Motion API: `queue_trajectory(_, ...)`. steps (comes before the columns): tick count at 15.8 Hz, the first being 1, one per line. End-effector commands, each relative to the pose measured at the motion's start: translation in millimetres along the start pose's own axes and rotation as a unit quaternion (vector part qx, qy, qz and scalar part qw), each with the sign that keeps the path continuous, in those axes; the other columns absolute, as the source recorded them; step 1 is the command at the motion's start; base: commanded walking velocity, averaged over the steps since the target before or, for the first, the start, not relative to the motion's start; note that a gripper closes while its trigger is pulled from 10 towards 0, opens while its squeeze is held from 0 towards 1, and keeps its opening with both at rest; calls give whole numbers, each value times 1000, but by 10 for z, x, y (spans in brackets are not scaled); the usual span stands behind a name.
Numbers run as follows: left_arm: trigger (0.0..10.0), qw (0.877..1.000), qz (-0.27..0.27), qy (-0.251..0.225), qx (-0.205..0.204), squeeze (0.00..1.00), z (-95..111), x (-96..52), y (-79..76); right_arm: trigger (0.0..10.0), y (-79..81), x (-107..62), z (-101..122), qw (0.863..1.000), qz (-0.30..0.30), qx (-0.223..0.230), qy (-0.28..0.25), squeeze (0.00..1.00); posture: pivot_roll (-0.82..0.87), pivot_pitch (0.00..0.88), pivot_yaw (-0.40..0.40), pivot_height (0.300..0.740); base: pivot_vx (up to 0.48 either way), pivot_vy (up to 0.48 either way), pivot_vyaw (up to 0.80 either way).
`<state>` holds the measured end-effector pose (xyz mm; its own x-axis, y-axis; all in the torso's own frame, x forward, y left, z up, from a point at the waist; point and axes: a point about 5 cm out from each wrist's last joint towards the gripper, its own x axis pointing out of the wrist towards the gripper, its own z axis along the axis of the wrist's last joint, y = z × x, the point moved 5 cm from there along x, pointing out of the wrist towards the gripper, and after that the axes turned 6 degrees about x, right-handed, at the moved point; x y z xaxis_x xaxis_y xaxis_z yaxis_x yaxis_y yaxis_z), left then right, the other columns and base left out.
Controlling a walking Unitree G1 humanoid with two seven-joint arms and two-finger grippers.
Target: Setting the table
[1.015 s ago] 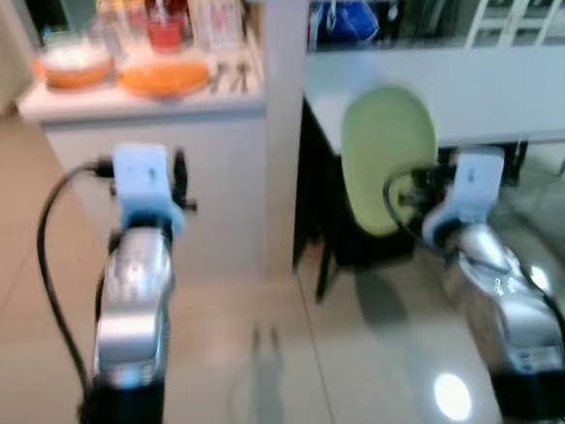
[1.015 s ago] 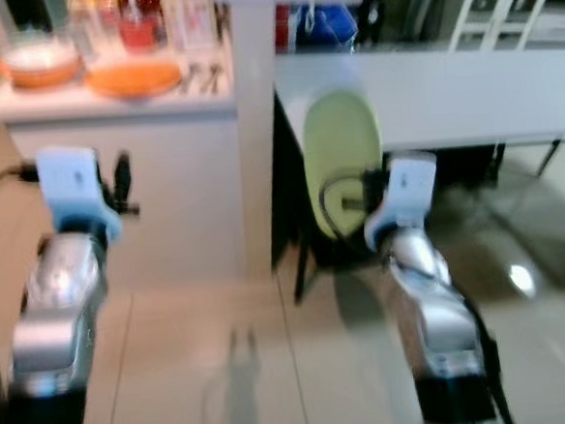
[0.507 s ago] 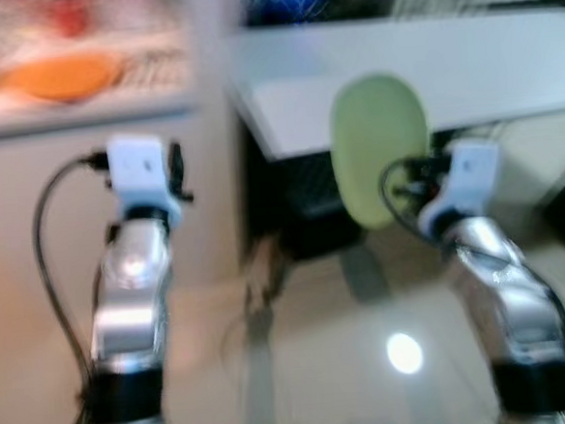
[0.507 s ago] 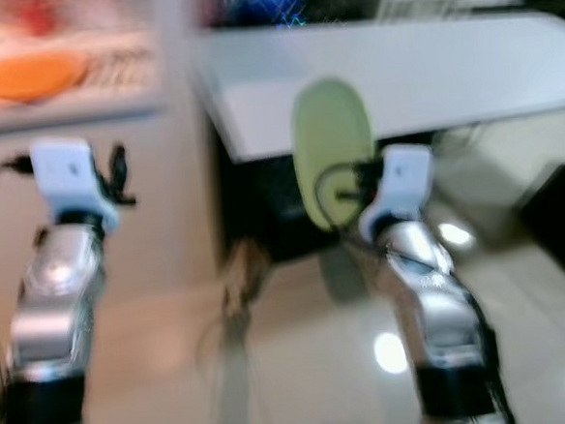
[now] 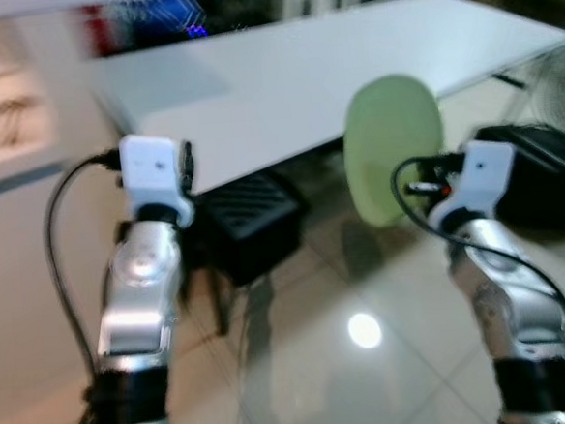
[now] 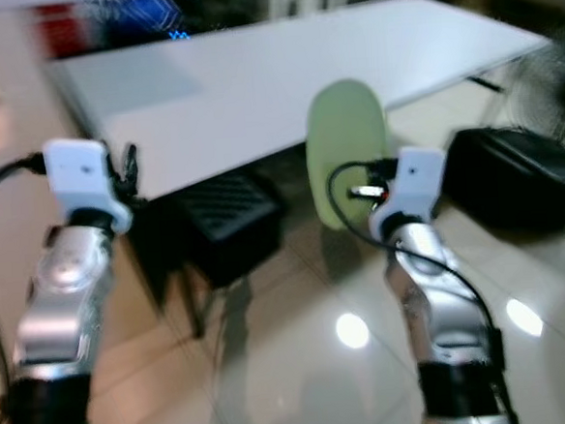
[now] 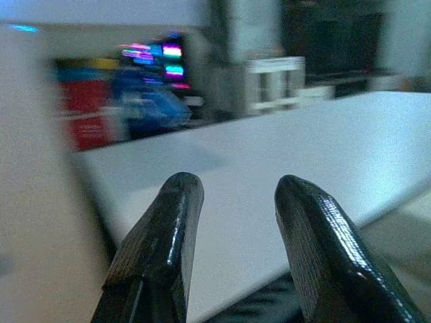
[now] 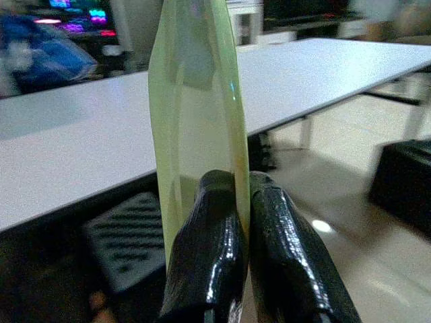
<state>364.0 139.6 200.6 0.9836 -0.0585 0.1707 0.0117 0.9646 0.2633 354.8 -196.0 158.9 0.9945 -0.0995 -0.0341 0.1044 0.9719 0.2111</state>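
The whole view has swung since a second ago: the counter with the orange plate and bowls has slid off toward the robot's left, and the long white table (image 5: pixel 283 86) now spreads across the scene (the camera turned, not the furniture); both arms sit much as they did.

The right gripper (image 8: pixel 239 202) is clenched on the lower rim of the pale green plate (image 5: pixel 392 146), one black finger on each face; the plate stands on edge, long axis upright, its face toward the robot's left and its rim toward the table, in the air before the table's near edge and above the glossy tiled floor (image 5: pixel 368 332).

The plate is smooth, thin and slightly translucent, oval in outline; the table top is flat and matte white; a dark ribbed box (image 5: pixel 249 214) sits beneath it.

The left gripper (image 7: pixel 232 222) is empty, its textured black fingers parted, pointing at the table.
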Motion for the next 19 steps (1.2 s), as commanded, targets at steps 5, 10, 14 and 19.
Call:
queue_trajectory(5, 10000, 1000, 3, -4, 12, 0, 14, -1, 77, 10000, 380, -54, 306, 992, 116, 43, -23, 0, 13, 0, -44, 740, 411, 0, 0)
queue_trajectory(10, 10000, 999, -19, -25, 26, 0, 137, 10, 70, 10000, 401, 11, 431, 989, 121, 83, -31, 0, 18, 0, -46, 740, 422, 0, 640)
queue_trajectory(14, 10000, 999, -25, -26, 30, 0, 132, -7, 35, 10000, 418, 20, 334, 987, 130, 97, -6, 0, 11, 0, -61, 740, 422, 0, 153)
queue_trajectory(19, 10000, 997, -64, -31, 25, 0, 145, 24, -130, 10000, 443, 23, 221, 986, 130, 102, 25, 0, 13, 0, -50, 740, 425, 0, 0)
